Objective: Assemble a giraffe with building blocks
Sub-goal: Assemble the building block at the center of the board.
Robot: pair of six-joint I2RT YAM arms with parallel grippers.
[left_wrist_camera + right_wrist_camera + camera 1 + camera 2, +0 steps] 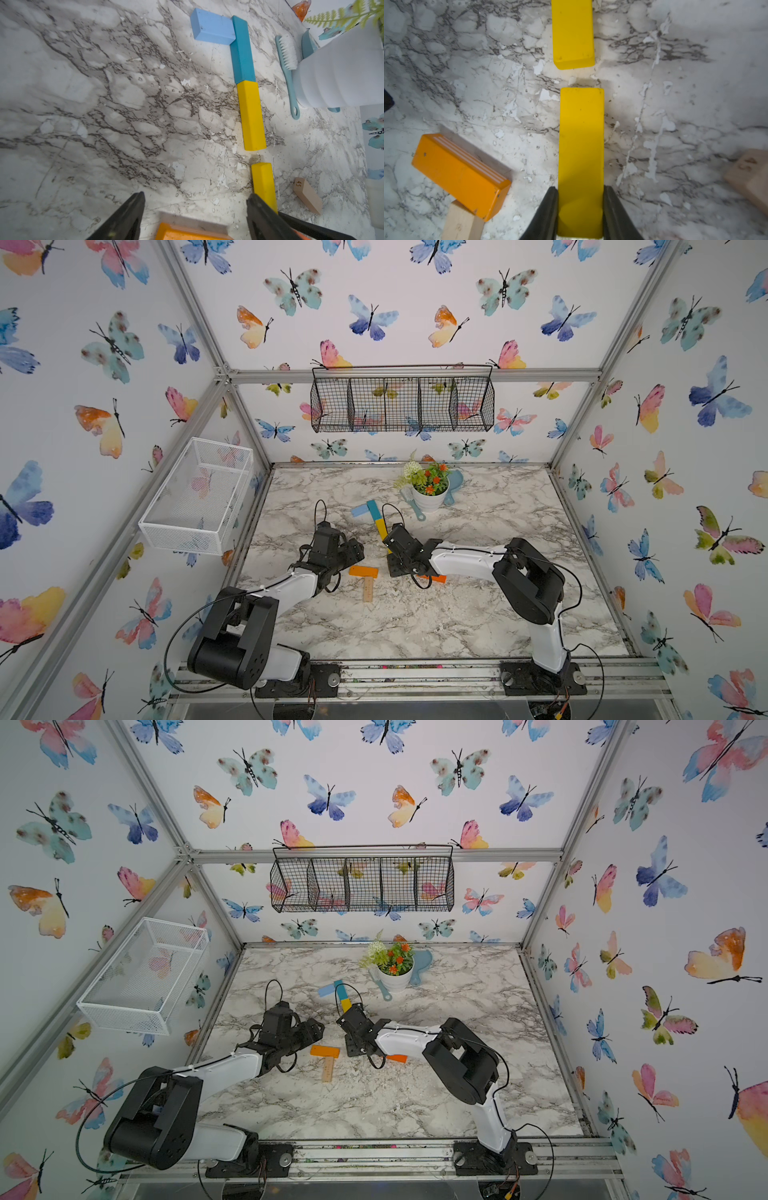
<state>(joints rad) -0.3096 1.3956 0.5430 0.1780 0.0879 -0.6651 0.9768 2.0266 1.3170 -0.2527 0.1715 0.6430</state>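
Between the right fingers (pixel 550 209), a yellow rectangular wooden bar (pixel 581 145) sits clamped, a small gap short of a second yellow bar (pixel 572 33) on the marble table (pixel 695 104). The left fingers (pixel 128 216) stand apart above an orange wooden bar (pixel 187 233).

The number 45 stands on the end face of a plain wood block (pixel 307 195).

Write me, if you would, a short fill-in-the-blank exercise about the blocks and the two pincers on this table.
The right pincer is shut on a block coloured ____.
The left pincer is ____, gripping nothing.
Only the ____ block touches the light-blue block.
Missing words: yellow; open; teal.
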